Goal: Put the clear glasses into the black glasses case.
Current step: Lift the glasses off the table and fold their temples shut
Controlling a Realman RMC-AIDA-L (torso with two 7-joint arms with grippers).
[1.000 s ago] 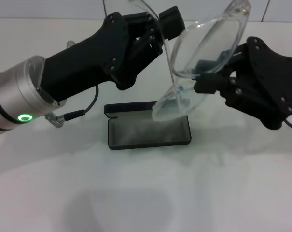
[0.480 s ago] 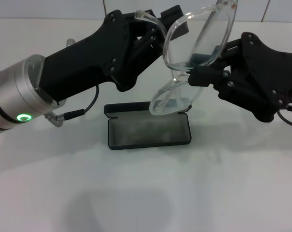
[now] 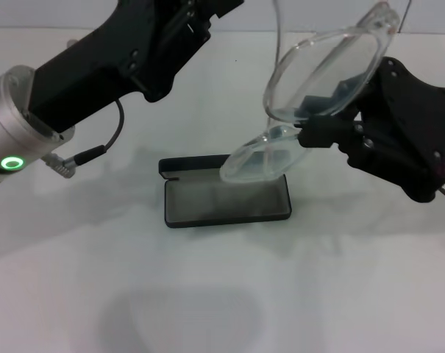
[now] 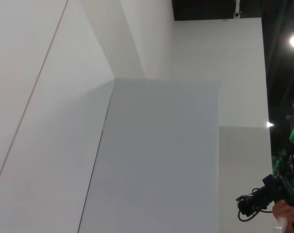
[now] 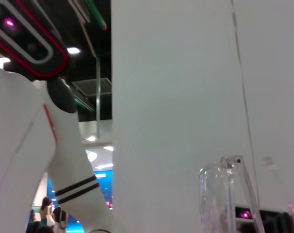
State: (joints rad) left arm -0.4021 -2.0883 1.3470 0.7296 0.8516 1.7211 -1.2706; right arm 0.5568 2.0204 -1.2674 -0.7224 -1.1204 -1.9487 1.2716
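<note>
The right tool (image 3: 304,132) grips the clear glasses (image 3: 310,95) tilted above the open black glasses case (image 3: 226,198) on the white tabletop (image 3: 222,294). No writing shows. The left tool is in sight at the top of the head view.

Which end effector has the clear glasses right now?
The right end effector, pinching the clear glasses at the bridge, tilted above the open black glasses case. The left arm is raised.

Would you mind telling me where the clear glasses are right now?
In the head view, the clear glasses are held aloft by the right gripper, right of centre, above the open black case.
</note>
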